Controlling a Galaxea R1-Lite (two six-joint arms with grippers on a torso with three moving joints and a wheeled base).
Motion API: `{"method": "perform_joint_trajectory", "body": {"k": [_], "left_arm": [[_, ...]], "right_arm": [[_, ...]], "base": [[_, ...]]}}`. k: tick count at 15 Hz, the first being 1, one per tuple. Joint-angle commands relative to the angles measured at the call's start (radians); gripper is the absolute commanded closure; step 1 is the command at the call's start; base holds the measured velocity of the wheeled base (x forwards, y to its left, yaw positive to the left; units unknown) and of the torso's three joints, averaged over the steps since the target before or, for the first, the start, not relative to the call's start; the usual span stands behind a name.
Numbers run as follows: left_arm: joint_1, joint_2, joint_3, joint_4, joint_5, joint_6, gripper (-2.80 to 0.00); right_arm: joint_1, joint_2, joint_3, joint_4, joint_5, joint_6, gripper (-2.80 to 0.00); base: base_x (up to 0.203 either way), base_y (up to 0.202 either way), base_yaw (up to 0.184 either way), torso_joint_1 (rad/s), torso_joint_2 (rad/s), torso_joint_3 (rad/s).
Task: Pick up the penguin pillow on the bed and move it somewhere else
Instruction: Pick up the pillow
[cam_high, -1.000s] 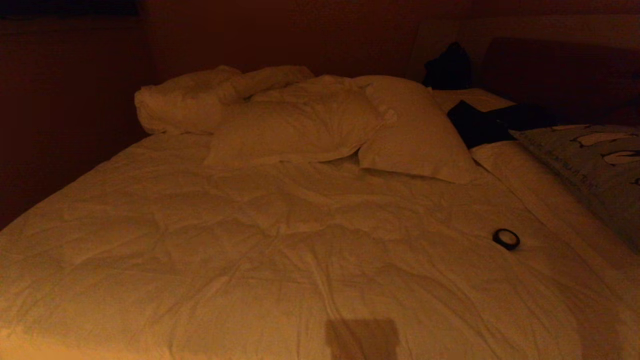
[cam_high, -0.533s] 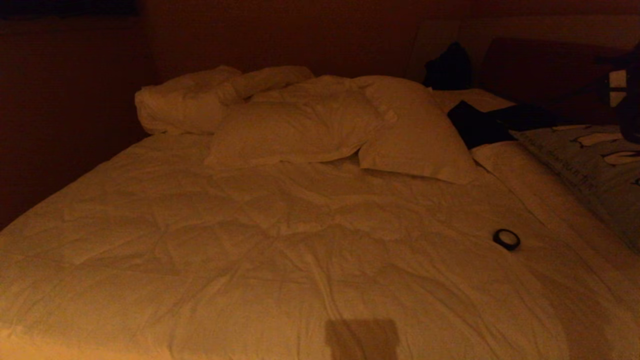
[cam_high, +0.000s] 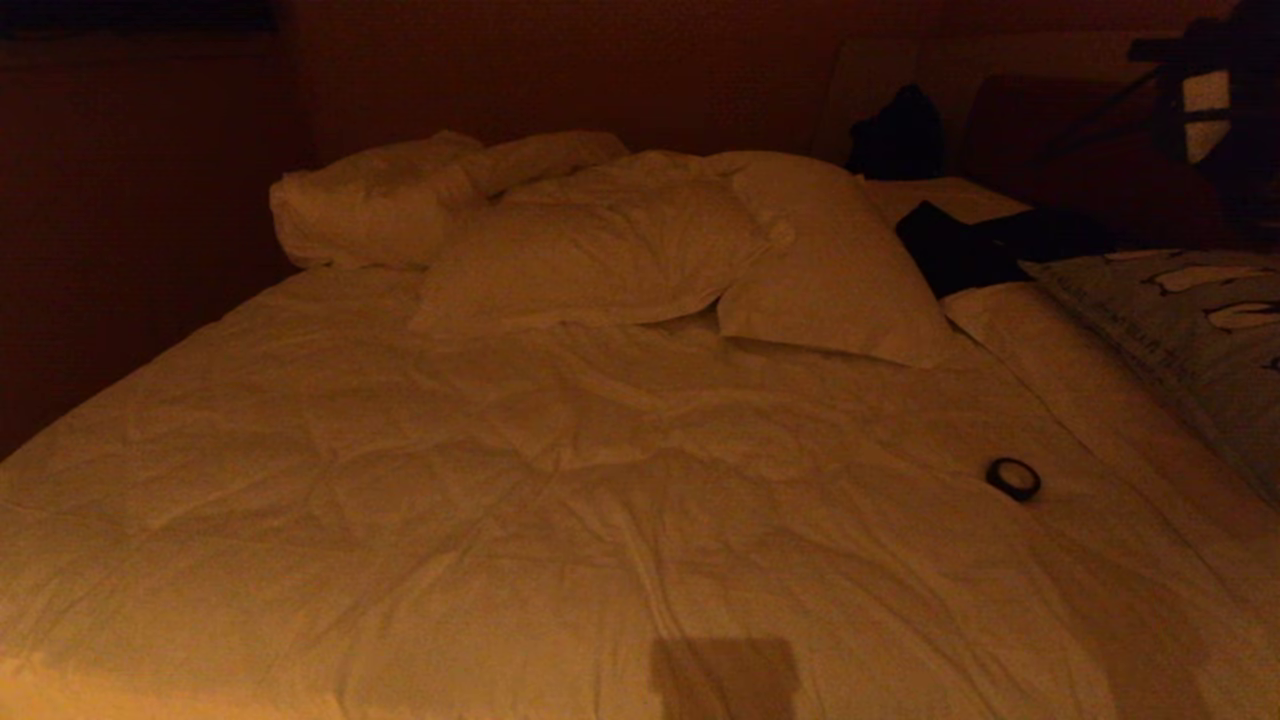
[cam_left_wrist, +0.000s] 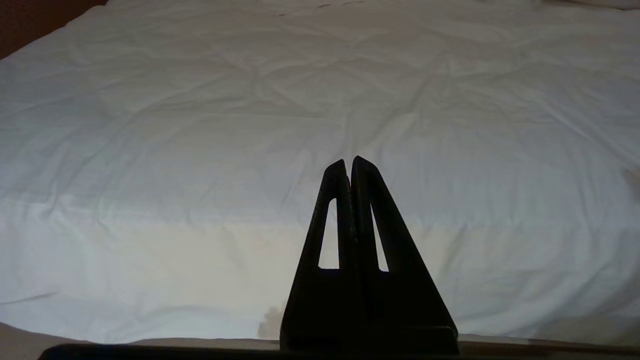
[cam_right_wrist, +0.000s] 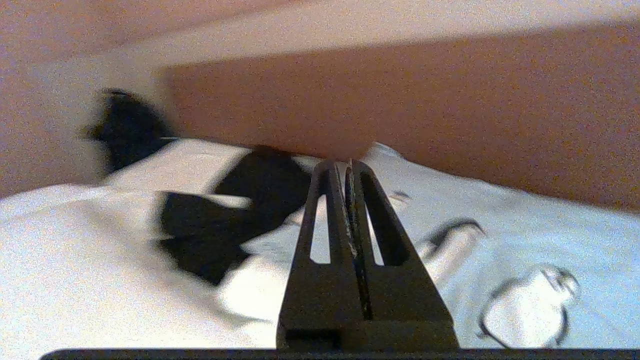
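The penguin pillow (cam_high: 1190, 330) is a pale grey-blue rectangle with a flat flanged border, printed with black-and-white cartoon penguins and a line of text along one side. It lies flat at the right edge of the bed (cam_high: 560, 520), toward the headboard end, partly cut off by the head view's edge. In the right wrist view the same pillow (cam_right_wrist: 500, 280) shows two or three blurred penguin figures.

One penguin pillow is in view. Two plain white pillows (cam_high: 700, 255) lean together near the middle of the head end, and a bunched white bundle (cam_high: 400, 195) sits toward the far left corner. One small dark ring (cam_high: 1013, 478) rests on the duvet toward the right edge, and one dark garment (cam_high: 960, 250) lies just beyond the penguin pillow.

The right gripper (cam_right_wrist: 348, 162) is clenched empty, fingers pressed together, raised above the penguin pillow and clear of it, pointing across it toward the dark headboard (cam_right_wrist: 400, 100). The left gripper (cam_left_wrist: 349, 161) is likewise clenched on nothing, low over the duvet at the bed's near edge, well apart from the penguin pillow.
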Motion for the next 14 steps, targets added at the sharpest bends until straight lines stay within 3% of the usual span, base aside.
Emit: {"method": "perform_joint_trajectory", "body": {"k": [1, 3, 5, 7, 12, 14], "left_arm": [[0.000, 0.001, 0.003, 0.000, 0.000, -0.001, 0.00], [0.001, 0.001, 0.003, 0.000, 0.000, -0.001, 0.00], [0.000, 0.001, 0.003, 0.000, 0.000, -0.001, 0.00], [0.000, 0.001, 0.003, 0.000, 0.000, -0.001, 0.00], [0.000, 0.001, 0.003, 0.000, 0.000, -0.001, 0.00], [0.000, 0.001, 0.003, 0.000, 0.000, -0.001, 0.00]], "right_arm": [[0.050, -0.115, -0.003, 0.355, 0.487, -0.001, 0.00], [0.075, -0.144, -0.002, 0.506, 0.608, 0.004, 0.00], [0.079, -0.135, 0.001, 0.566, 0.622, 0.044, 0.00], [0.068, -0.129, 0.002, 0.636, 0.639, 0.148, 0.00], [-0.135, -0.172, 0.003, 0.851, 1.003, 0.249, 0.00], [-0.209, -0.197, 0.056, 0.900, 1.044, 0.258, 0.00]], "base": [[0.000, 0.000, 0.000, 0.000, 0.00, 0.000], [0.000, 0.000, 0.000, 0.000, 0.00, 0.000], [0.000, 0.000, 0.000, 0.000, 0.00, 0.000], [0.000, 0.000, 0.000, 0.000, 0.00, 0.000], [0.000, 0.000, 0.000, 0.000, 0.00, 0.000], [0.000, 0.000, 0.000, 0.000, 0.00, 0.000]]}}
